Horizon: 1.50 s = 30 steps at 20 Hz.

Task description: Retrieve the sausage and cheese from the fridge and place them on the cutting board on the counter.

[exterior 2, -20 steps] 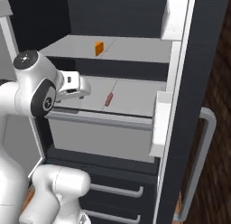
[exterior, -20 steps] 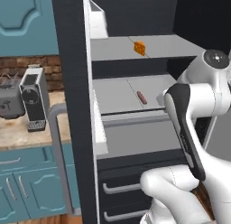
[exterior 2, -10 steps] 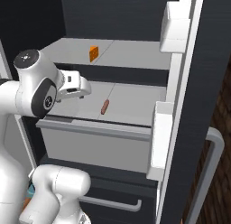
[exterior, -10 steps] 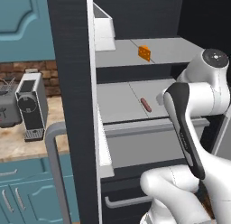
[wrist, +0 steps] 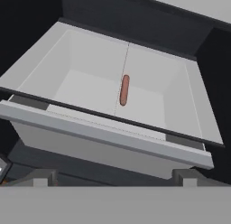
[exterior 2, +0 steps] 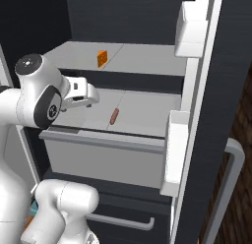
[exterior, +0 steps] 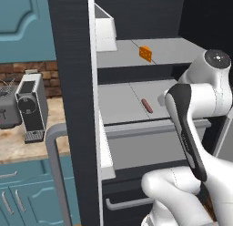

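fingers spread wide, holding nothing, gripper (exterior 2: 88,96) short of the fridge (exterior 2: 206,115) shelf. sausage (wrist: 124,90) lies flat mid shelf, cheese (exterior: 145,53) one shelf up. sausage likely light, soft, rolls easily; pinch its middle across the width.

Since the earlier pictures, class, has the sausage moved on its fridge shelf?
No. The sausage lies at the same spot beside the shelf's centre seam, below the cheese. The whole picture has shifted, so the camera moved, not the sausage.
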Motion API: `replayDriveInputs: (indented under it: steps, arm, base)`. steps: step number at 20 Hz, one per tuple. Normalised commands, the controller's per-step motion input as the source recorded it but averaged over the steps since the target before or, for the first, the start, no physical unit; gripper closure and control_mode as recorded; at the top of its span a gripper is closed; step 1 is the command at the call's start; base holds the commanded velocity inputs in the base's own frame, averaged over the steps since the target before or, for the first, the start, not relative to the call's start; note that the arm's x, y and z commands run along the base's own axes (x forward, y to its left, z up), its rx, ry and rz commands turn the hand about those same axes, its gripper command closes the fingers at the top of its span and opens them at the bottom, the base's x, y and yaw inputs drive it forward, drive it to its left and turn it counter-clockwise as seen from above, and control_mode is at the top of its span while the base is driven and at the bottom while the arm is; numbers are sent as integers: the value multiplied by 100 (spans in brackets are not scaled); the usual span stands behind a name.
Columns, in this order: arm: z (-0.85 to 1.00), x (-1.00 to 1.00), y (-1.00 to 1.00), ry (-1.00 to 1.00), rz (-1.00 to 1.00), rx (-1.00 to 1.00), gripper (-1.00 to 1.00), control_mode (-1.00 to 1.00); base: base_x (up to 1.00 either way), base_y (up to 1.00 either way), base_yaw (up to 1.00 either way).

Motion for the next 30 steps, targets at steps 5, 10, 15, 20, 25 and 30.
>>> replayDriveInputs:
  steps: [5,10,15,20,25,30]
  arm:
    - [27,9,-11,-21,0,0,-100,-100]
    - [32,10,-4,-34,0,0,-100,-100]
    - [56,26,1,-17,0,0,-100,-100]
    - [67,39,4,0,0,-2,-100,-100]
    - [19,62,18,3,0,2,-100,-100]
    - [2,60,13,1,0,11,-100,-100]
  base:
    - [0,0,0]
    - [0,0,0]
    - [0,0,0]
    - [0,0,0]
    - [0,0,0]
    - [0,0,0]
